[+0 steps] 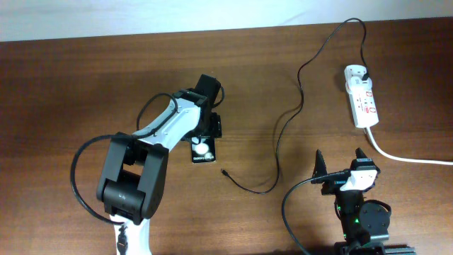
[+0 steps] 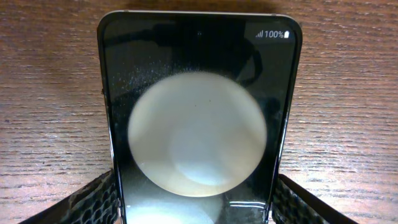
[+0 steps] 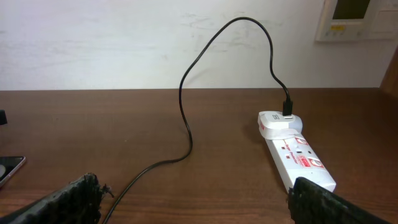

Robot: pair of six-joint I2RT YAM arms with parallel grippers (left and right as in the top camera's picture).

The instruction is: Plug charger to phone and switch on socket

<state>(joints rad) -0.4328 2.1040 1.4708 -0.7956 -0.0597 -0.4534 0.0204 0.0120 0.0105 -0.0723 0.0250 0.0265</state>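
Note:
The phone (image 1: 204,150) lies flat on the brown table, a black slab with white round spots, and it fills the left wrist view (image 2: 199,124). My left gripper (image 1: 206,134) (image 2: 196,208) straddles it, and the fingers (image 2: 93,199) press against both long edges. The charger (image 1: 279,142) is a thin black cable that runs from its plug in the socket (image 1: 361,99) down to a loose connector tip (image 1: 223,171) right of the phone. My right gripper (image 1: 341,164) (image 3: 193,190) stands open and empty, near the table's front edge. Ahead of it lie the socket (image 3: 295,149) and the charger (image 3: 186,124).
A thick white cord (image 1: 396,154) leaves the socket's near end and runs off to the right edge. The black cable loops high over the table's back edge (image 1: 347,25). A pale wall with a small panel (image 3: 351,15) stands behind the table.

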